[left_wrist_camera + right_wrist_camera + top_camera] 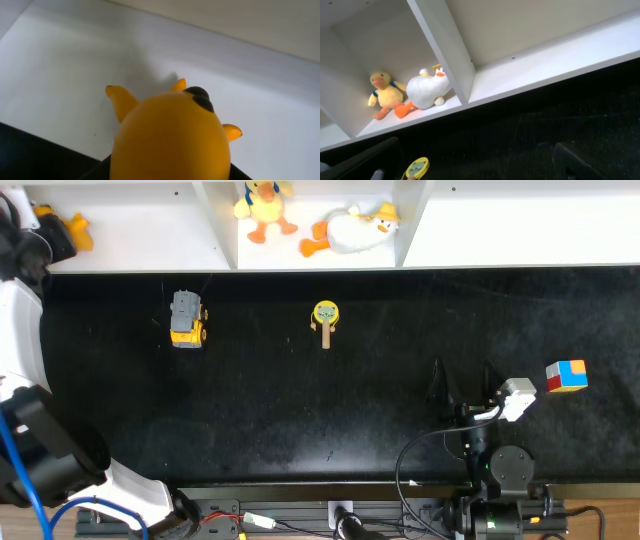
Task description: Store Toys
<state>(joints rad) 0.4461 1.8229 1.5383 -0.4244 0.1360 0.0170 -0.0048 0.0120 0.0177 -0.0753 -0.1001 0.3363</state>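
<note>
1. The left gripper (50,238) reached into the left compartment of the white shelf (220,220), its fingers closed against the sides of an orange toy (170,135).
2. That orange toy sat low over the floor of the shelf's left compartment, near its front edge. Whether it touched the floor could not be told.
3. The right gripper (476,146) stood well in front of the shelf, before its right compartment, with its fingers spread wide and nothing between them.
4. A yellow duck plush (265,205) and a white goose plush (350,230) lay side by side in the shelf's middle compartment, the goose against the divider on the right.
5. On the black table (300,420), a yellow truck (187,318) stood just in front of the shelf's left compartment.
6. A round yellow paddle toy (326,320) lay in front of the middle compartment.
7. A coloured cube (566,376) rested farther out from the shelf, before its right compartment and beside the right gripper.
</note>
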